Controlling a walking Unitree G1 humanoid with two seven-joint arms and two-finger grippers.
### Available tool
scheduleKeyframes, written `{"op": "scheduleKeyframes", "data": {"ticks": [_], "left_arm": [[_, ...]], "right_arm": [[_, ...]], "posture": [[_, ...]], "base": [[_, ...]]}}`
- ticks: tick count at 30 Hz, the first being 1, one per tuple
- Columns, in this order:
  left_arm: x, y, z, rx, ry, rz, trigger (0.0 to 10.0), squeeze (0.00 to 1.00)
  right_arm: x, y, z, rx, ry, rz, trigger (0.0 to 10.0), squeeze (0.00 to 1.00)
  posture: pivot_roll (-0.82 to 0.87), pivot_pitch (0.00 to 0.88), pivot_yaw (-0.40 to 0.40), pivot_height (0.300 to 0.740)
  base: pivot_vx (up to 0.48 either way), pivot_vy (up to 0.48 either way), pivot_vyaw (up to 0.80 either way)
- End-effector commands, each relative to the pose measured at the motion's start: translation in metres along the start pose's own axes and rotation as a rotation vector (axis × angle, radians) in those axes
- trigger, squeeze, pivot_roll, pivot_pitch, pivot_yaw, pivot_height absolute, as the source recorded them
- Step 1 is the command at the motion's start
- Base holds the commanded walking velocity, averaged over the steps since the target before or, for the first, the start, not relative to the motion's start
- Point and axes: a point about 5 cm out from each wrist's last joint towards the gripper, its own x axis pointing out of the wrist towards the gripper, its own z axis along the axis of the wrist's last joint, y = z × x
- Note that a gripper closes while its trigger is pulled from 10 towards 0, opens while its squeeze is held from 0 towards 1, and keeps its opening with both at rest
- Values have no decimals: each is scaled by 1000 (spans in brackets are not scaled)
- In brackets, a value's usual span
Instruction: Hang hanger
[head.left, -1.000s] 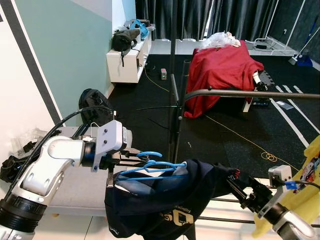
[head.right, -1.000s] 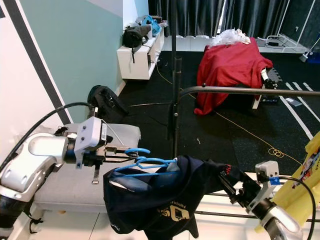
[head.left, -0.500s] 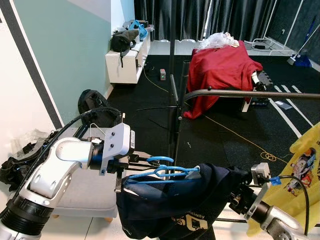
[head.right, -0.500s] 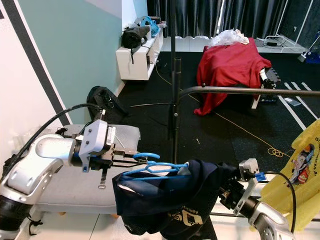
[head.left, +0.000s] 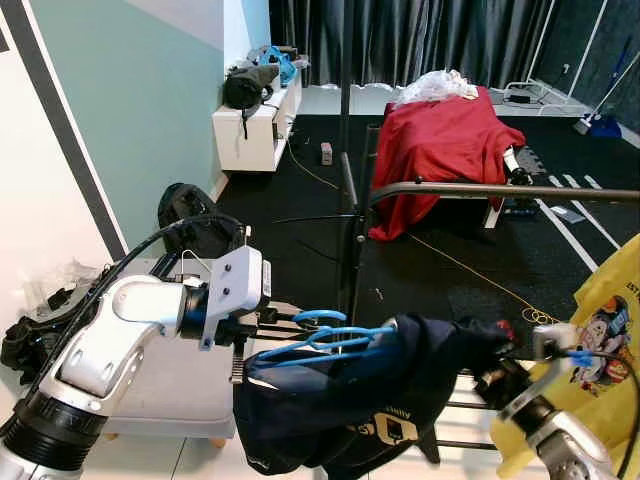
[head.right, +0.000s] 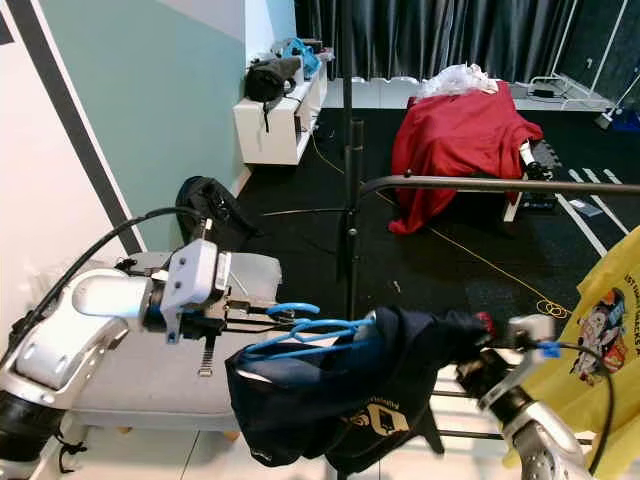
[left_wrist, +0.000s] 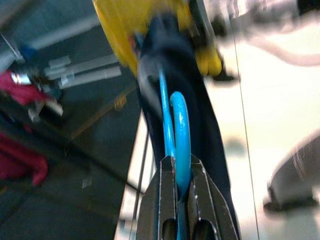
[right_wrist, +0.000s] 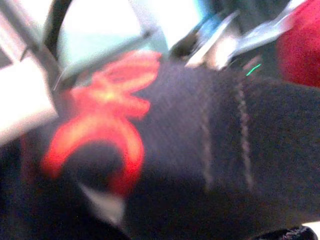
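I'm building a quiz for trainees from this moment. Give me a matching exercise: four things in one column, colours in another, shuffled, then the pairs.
Things:
1. hanger
2. shirt on the hanger
3. cloth draped over the bench
4. garment at the far right

Colours:
A. red
B. yellow
C. blue
D. dark navy

Pairs: 1-C, 2-D, 3-A, 4-B
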Motion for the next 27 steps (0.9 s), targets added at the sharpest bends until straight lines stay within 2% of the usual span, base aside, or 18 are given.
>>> {"op": "scheduleKeyframes", "data": {"ticks": [1,2,3,4,5,10,13,16,17,24,25,27], "left_arm": [[-7,-3,-11,0,80,-25,0,0],[-9,-6,-15,-17,111,-44,0,0],[-9,-6,-15,-17,111,-44,0,0],[-12,-10,-23,-23,180,-74,0,0],[-13,-12,-27,-34,205,-85,0,0],[-15,-16,-35,-53,249,-89,0,0],[-18,-19,-43,-73,286,-71,0,0],[-23,-21,-48,-92,313,-64,0,0],[-27,-24,-53,-101,349,-73,0,0],[-34,-25,-58,-118,377,-41,0,0],[-36,-23,-59,-111,383,-9,0,0],[-37,-21,-60,-110,384,29,0,0]], "right_arm": [[-5,-14,18,11,-127,-126,0,0],[-6,-19,25,28,-171,-168,0,0],[-6,-19,25,28,-171,-168,0,0],[-10,-28,36,54,-234,-225,0,0],[-12,-32,40,55,-249,-244,0,0],[-18,-44,48,41,-277,-317,0,0],[-28,-59,57,23,-316,-431,0,0],[-36,-68,64,36,-357,-501,0,0],[-40,-73,70,48,-391,-540,0,0],[-47,-82,82,71,-456,-600,0,0],[-53,-88,87,111,-511,-651,0,0],[-56,-91,89,125,-529,-675,0,0]], "posture": [[-94,30,24,735],[-94,33,24,735],[-94,33,24,735],[-94,36,25,735],[-95,46,27,735],[-97,51,26,735],[-97,60,20,735],[-95,63,19,735],[-96,69,15,735],[-95,77,10,735],[-96,78,10,735],[-97,79,10,735]], "base": [[0,0,0],[0,0,0],[0,0,0],[0,0,0],[0,0,0],[0,0,0],[0,0,0],[0,0,0],[0,0,0],[0,0,0],[0,0,0],[0,0,0]]}}
